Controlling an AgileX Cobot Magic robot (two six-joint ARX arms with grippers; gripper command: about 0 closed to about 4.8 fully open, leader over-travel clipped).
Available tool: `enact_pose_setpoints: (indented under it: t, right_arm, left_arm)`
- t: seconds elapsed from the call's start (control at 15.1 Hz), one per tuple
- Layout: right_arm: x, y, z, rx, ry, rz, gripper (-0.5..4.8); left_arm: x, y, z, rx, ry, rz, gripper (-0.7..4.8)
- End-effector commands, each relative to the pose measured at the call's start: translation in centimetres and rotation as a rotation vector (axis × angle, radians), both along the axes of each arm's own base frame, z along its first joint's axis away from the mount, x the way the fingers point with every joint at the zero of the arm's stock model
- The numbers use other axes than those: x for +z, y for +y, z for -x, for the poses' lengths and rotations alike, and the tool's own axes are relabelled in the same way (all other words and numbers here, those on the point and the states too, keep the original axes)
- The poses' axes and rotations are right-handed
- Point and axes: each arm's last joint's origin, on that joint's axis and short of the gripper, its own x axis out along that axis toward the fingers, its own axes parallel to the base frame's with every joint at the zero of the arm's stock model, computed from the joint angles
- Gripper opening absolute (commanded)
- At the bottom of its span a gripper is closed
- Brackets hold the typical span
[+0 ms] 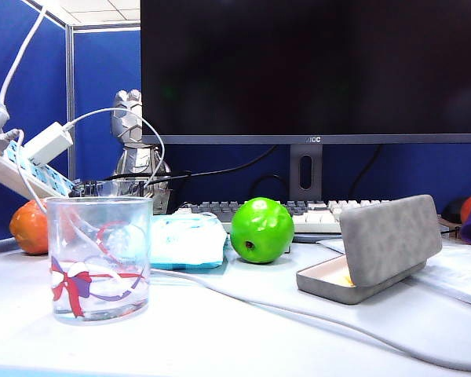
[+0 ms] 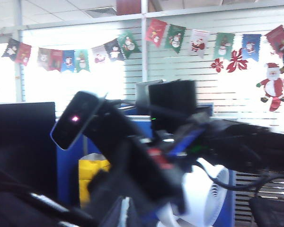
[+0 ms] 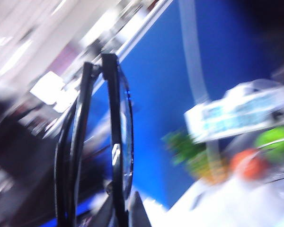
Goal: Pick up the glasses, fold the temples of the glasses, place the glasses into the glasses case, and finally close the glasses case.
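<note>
In the right wrist view the glasses (image 3: 114, 123) stand edge-on, held up in the air, with my right gripper (image 3: 121, 204) shut on the thin black front frame. The temples (image 3: 68, 156) lie close alongside the frame. The view is blurred. My left gripper (image 2: 125, 210) is nearly shut, facing black arm hardware (image 2: 132, 156) high above the desk. The glasses case (image 1: 377, 251) sits at the desk's right with its grey lid raised and its beige lining (image 1: 335, 276) showing. Neither gripper shows in the exterior view.
A green apple (image 1: 261, 228) lies left of the case, beside a light-blue tissue pack (image 1: 188, 239). A clear drinking glass (image 1: 100, 258) stands front left. A white cable (image 1: 298, 312) crosses the desk. Keyboard (image 1: 314, 210) and monitor (image 1: 314, 71) stand behind.
</note>
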Motion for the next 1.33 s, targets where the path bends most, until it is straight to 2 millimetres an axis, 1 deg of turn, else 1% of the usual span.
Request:
enact_pose_setpoints:
  t: [0.07, 0.27, 0.4, 0.53, 0.66, 0.8, 0.93, 1.06, 1.19, 1.33]
  right_arm:
    - [0.2, -2.5, -0.1, -0.150, 0.022, 0.015, -0.06]
    - [0.9, -4.4, 1.0, -0.243, -0.031, 0.040, -0.06]
    - [1.4, -5.2, 2.1, -0.284, -0.065, 0.056, -0.06]
    - [1.3, -5.9, 2.8, -0.346, -0.088, 0.107, -0.06]
    - [0.8, -6.1, 3.3, -0.363, -0.075, 0.166, -0.06]
    - [0.3, -6.3, 3.7, -0.430, -0.059, 0.247, -0.06]
    - [0.0, -6.3, 4.2, -0.448, -0.034, 0.274, -0.06]
    - [0.2, -6.4, 4.6, -0.464, -0.060, 0.291, -0.06]
    - [-0.2, -6.5, 4.7, -0.462, -0.062, 0.340, -0.06]
    - [-1.2, -6.7, 4.8, -0.522, -0.016, 0.459, -0.06]
  left_arm:
    - [0.8, 0.6, 1.0, -0.032, 0.004, -0.018, 0.12]
    - [0.4, 0.7, 1.3, -0.064, 0.084, -0.091, 0.13]
    - [-0.8, 0.5, 1.0, -0.064, 0.203, -0.168, 0.13]
    - [-2.2, 0.0, 0.8, -0.034, 0.314, -0.248, 0.13]
    - [-4.2, -1.2, 1.1, 0.042, 0.372, -0.369, 0.13]
    - [-6.2, -3.3, 1.5, -0.003, 0.432, -0.463, 0.13]
    - [-8.4, -5.3, 1.8, -0.033, 0.476, -0.555, 0.13]
    - [-10.7, -6.7, 1.6, -0.006, 0.506, -0.652, 0.13]
    - [-12.7, -7.3, 1.2, 0.035, 0.525, -0.739, 0.13]
    - [-14.7, -7.7, 0.5, 0.088, 0.553, -0.816, 0.13]
